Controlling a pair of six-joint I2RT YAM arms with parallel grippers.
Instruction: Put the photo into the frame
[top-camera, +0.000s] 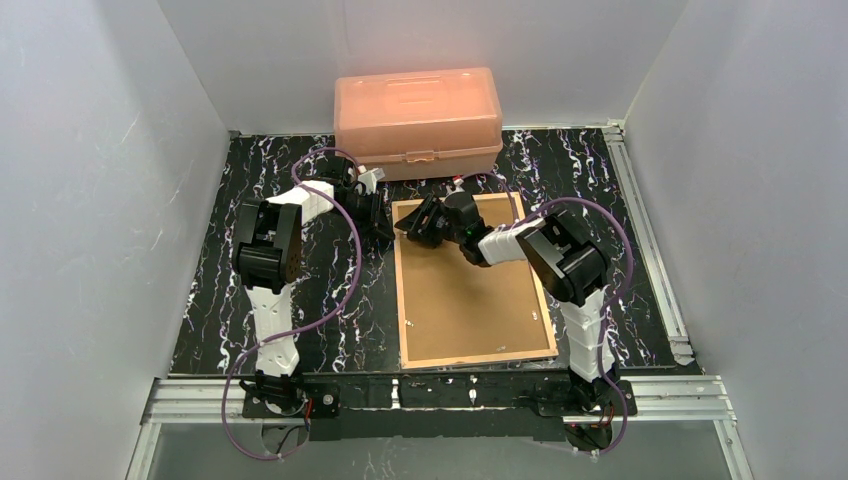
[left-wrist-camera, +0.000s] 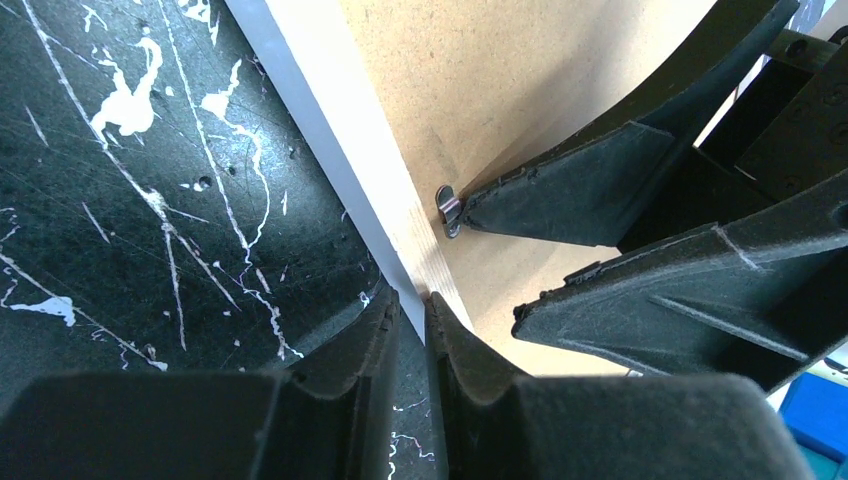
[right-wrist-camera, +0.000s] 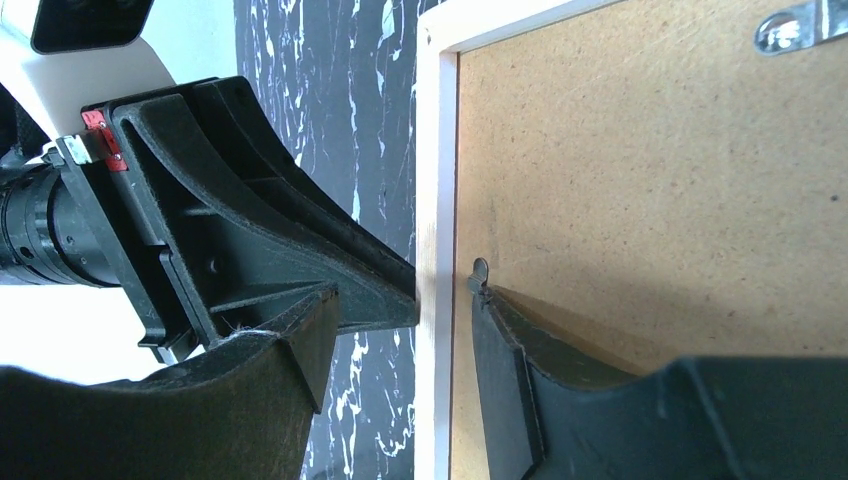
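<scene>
The frame lies face down, the backing board in it; we cannot see the photo. The left gripper, nearly closed, touches its outer edge, we think to steady it. The right gripper, jaws apart, sets one fingertip at a metal tab.

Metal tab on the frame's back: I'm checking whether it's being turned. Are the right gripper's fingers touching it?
Touching. The left wrist view shows the tip of one of the right gripper's fingers butted against the metal tab, with no gap.
</scene>
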